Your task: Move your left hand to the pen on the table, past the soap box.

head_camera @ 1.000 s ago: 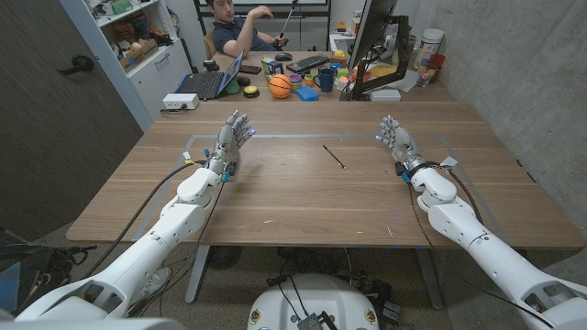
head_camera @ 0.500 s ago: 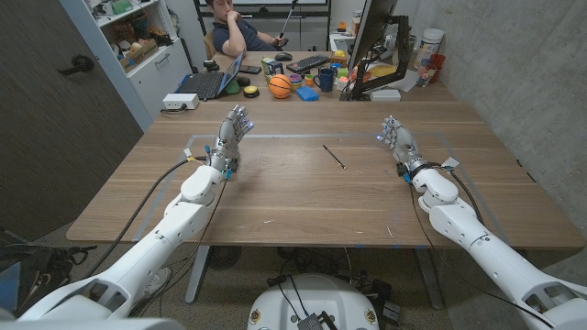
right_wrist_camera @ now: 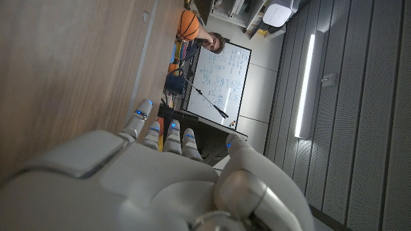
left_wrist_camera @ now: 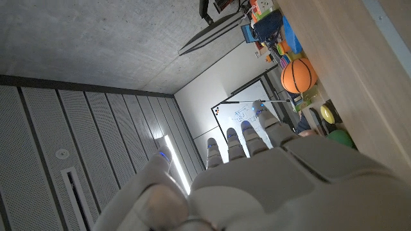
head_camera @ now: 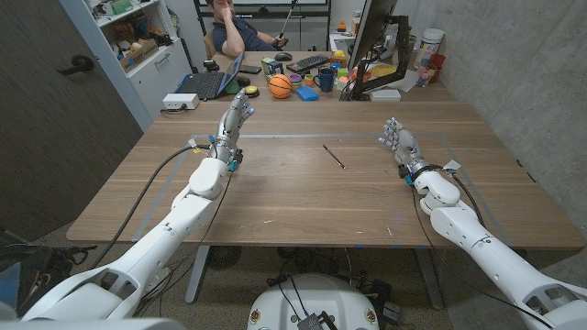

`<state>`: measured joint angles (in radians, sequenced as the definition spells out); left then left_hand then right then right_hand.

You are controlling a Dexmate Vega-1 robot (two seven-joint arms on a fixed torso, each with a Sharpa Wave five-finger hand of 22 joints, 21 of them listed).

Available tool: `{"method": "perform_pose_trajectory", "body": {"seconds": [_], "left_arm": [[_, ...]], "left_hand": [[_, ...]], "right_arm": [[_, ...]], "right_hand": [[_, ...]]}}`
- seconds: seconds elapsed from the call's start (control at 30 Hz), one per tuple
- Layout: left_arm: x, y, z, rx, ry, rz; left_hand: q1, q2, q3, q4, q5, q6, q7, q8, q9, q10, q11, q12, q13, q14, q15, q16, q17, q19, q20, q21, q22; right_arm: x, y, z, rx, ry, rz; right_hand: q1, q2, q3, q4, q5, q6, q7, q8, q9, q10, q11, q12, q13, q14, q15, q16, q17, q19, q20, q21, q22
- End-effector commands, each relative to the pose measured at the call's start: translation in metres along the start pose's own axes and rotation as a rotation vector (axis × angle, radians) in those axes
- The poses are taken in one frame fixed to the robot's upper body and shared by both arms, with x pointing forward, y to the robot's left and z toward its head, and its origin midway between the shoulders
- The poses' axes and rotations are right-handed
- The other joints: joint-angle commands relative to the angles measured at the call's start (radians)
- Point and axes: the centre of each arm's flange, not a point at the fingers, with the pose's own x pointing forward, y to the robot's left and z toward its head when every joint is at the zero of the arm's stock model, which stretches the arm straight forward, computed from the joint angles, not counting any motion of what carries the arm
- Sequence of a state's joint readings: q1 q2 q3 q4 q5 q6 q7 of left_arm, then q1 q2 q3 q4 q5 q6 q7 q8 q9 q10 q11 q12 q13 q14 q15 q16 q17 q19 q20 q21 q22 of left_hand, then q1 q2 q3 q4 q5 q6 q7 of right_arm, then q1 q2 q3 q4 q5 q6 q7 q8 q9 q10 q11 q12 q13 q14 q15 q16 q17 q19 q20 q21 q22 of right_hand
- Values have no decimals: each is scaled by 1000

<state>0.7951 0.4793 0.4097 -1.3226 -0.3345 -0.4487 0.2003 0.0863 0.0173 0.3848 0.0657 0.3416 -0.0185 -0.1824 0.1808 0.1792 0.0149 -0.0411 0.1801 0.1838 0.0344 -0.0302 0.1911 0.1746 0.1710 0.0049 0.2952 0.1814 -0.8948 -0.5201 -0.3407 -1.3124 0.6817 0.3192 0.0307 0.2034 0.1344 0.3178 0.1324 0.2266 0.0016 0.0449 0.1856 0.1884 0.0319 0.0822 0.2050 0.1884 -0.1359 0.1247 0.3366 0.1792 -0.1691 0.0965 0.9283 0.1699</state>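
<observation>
A thin dark pen (head_camera: 334, 156) lies on the wooden table (head_camera: 303, 197) just right of the middle. My left hand (head_camera: 234, 119) is raised above the table's far left part, fingers straight and apart, holding nothing; it is well left of the pen. In the left wrist view the left hand (left_wrist_camera: 257, 173) points its fingers toward the cluttered desk. My right hand (head_camera: 398, 143) stands on the right side of the table, fingers apart and empty, right of the pen. The right hand (right_wrist_camera: 148, 179) also fills the lower right wrist view. I see no soap box.
Behind the table a desk holds a laptop (head_camera: 208, 82), an orange basketball (head_camera: 280, 86), a keyboard (head_camera: 308, 63), a blue mug (head_camera: 326, 79) and a monitor stand (head_camera: 371, 64). A person (head_camera: 237, 32) sits there. A white box (head_camera: 181, 102) sits at the table's far left corner.
My left hand has lifted almost straight up, fingers staying open. The right hand has barely moved. The pen lies where it was.
</observation>
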Motion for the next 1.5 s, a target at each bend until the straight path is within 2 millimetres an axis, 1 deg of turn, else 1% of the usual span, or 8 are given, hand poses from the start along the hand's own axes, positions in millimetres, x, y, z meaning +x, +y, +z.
{"method": "perform_pose_trajectory", "body": {"seconds": [0.03,0.2,0.53,0.83,0.9,1.03,1.13,1.5], "left_arm": [[18,-8,32,166,-135,40],[27,-10,47,255,-194,47],[43,-19,76,450,-294,42],[55,-28,92,584,-335,-19],[57,-30,96,619,-339,-31],[62,-34,103,704,-328,-89],[66,-37,108,780,-323,-120],[76,-49,123,957,-385,-188]], "left_hand": [[6,-9,-1,-8,4,-6,3,2,6,-9,-9,-1,4,0,-4,1,2,3,-17,-4,3],[11,-11,-3,-14,7,-5,45,6,5,-6,-28,4,4,1,-14,3,2,10,-32,-8,4],[20,-7,-2,-21,10,0,55,9,5,-15,-44,2,3,-3,-27,2,1,9,-30,-15,4],[44,30,14,-32,18,-34,-28,1,4,-77,-101,-7,1,-44,-49,-7,1,-12,-2,-41,5],[46,18,8,-38,16,-59,-36,-4,4,-97,-99,-8,1,-60,-47,-8,1,-25,16,-53,4],[52,-21,-16,-62,12,-141,-38,-5,5,-168,-120,-5,0,-131,-25,-6,4,-73,149,-88,5],[54,-36,-26,-72,12,-170,-38,-5,5,-198,-117,-7,0,-162,-9,-9,4,-91,190,-97,6],[74,-80,-52,-104,18,-250,-39,-4,6,-292,-90,-10,1,-241,33,-9,7,-148,212,-112,4]], "right_arm": [[-2,-2,-3,6,2,-7],[-2,-3,-4,3,3,-4],[-1,-3,-6,15,5,-7],[-2,-4,-8,18,4,-15],[-2,-5,-8,18,3,-12],[-2,-5,-9,21,2,-13],[-2,-6,-9,22,1,-17],[-3,-8,-10,24,0,-25]], "right_hand": [[6,-3,6,2,4,4,10,5,4,1,9,0,5,-4,-7,-4,2,-80,5,-1,5],[6,-4,6,2,4,6,26,6,4,10,1,3,5,1,-17,-4,2,-77,5,-5,6],[6,-5,6,1,4,5,28,4,3,13,1,3,5,1,-20,-7,2,-75,4,-8,6],[6,-6,5,1,5,3,39,3,3,14,2,2,5,2,-20,-9,2,-73,4,-11,6],[5,-6,5,1,5,3,40,3,3,15,2,2,5,3,-20,-9,2,-73,5,-11,6],[4,-7,4,2,5,2,39,3,3,12,4,1,5,2,-16,-10,2,-73,5,-13,6],[3,-8,3,2,4,2,37,3,3,11,5,0,5,2,-13,-11,2,-73,5,-14,6],[-1,-10,0,5,4,1,34,3,3,7,7,-2,5,2,-8,-13,3,-75,7,-20,6]]}}
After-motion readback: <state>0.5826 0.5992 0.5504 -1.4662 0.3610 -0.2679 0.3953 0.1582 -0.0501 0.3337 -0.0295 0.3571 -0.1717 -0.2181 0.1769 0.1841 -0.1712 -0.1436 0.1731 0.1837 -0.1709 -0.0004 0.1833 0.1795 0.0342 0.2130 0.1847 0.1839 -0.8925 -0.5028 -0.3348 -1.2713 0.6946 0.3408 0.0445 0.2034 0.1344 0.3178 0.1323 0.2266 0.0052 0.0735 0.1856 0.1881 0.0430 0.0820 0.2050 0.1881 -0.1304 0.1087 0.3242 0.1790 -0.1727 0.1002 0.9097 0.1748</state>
